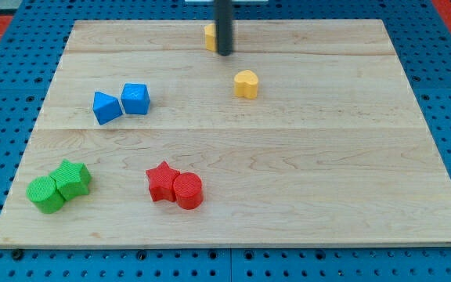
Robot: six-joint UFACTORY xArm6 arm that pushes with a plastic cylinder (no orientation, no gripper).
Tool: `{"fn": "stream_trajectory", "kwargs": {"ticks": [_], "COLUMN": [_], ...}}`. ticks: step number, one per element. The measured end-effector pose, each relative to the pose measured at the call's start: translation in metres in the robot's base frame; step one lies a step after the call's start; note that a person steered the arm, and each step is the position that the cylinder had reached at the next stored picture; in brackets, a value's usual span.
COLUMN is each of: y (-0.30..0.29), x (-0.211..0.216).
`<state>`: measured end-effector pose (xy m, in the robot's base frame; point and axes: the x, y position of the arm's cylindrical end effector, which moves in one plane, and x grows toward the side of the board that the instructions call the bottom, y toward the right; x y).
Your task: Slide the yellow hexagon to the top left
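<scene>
Bright, even light, soft short shadows under the blocks — sharp focus, no glare, slight blur at the edges

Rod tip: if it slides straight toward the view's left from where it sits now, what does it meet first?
My tip sits against the right side of the yellow hexagon, which the rod partly hides. Going left it would meet that block first, probably at once. Beyond it the board looks free to the top-left corner, though depth is unclear.

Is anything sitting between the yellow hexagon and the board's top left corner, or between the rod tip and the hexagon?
Nothing visible blocks either. My tip sits right against the yellow hexagon, on its right side and partly hiding it. From there leftward to the board's top left corner, no block lies in the path.
</scene>
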<state>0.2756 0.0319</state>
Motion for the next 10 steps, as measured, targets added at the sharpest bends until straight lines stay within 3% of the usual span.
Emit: {"fn": "stream_trajectory", "kwargs": {"ticks": [1, 2, 3, 4, 5, 6, 8, 9, 10], "y": [0.014, -0.047, -0.144, -0.174, -0.125, -0.176, -0.200, -0.162, -0.211], "x": [-0.028, -0.049, -0.048, -0.044, -0.001, 0.026, -0.028, -0.032, -0.033]}}
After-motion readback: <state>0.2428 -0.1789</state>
